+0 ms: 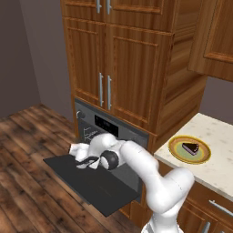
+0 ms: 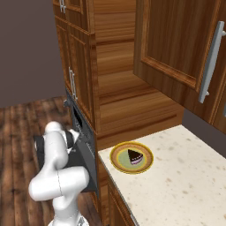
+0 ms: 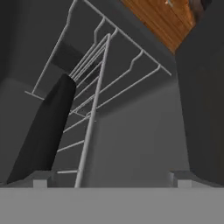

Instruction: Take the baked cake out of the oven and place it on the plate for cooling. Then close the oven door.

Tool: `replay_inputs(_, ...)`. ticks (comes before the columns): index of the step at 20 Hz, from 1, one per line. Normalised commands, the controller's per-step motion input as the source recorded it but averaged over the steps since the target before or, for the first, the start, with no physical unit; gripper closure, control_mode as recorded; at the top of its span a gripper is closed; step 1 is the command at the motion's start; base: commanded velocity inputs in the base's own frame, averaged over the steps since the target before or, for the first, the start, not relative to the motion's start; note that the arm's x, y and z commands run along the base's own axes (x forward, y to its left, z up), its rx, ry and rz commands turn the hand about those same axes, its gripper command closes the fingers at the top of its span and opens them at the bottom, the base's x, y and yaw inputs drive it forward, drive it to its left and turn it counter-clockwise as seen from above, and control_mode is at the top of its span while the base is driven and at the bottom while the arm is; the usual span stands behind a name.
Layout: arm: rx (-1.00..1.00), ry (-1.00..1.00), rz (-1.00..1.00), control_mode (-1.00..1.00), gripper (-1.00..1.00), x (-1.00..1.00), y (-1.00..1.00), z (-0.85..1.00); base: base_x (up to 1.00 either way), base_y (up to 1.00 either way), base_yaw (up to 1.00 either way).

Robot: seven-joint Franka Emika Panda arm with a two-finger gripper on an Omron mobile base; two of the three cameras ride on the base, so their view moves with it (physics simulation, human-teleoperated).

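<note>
The baked cake [image 1: 191, 148] sits on the plate [image 1: 176, 150], a dark wedge near the middle of the pale green centre; in the right base view the slice [image 2: 134, 156] is clear enough that its pinkish layer is plain to see. The plate [image 2: 118, 160] rests on the speckled tabletop [image 2: 176, 176], close to the edge beside the oven [image 1: 98, 123].

The oven door [image 1: 100, 189] hangs open, dropped flat and level over the wooden floor [image 1: 27, 182]. From the right base view the door [image 2: 86, 170] is mostly hidden behind the white arm, and the oven front is seen nearly edge-on, so its knobs and display cannot be read there.

The claw [image 1: 84, 159] is low over the door, just at the oven mouth; the arm's wrist covers most of it in the left base view and it is hidden in the right base view. In the hand view the two tips stand far apart at the lower corners, so the claw [image 3: 111, 181] is open and holds nothing. Ahead of it run the wire rack [image 3: 94, 105] and a dark tray [image 3: 46, 131], cut off at the lower left; the grey oven walls blur together behind.
</note>
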Motion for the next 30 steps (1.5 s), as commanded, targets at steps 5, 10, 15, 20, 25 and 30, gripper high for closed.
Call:
replay_inputs(5,0.00,-0.12,0.00,-1.00,-1.00,-0.73,0.41,0.95,0.00,0.00,0.00)
replay_inputs(10,0.00,-0.10,0.08,-1.00,-1.00,-0.97,0.39,0.74,0.00,0.00,0.00)
replay_inputs(15,0.02,-0.02,0.15,-1.00,-1.00,-1.00,0.34,0.40,0.00,0.00,0.00)
replay_inputs(20,0.09,0.01,0.16,-1.00,-1.00,-1.00,0.28,0.67,0.00,0.00,0.00)
replay_inputs(25,0.09,0.08,0.21,-1.00,-1.00,-0.99,0.33,0.67,0.00,0.00,0.00)
replay_inputs(30,0.01,0.06,0.36,-1.00,-1.00,-0.94,0.35,0.11,0.00,0.00,0.00)
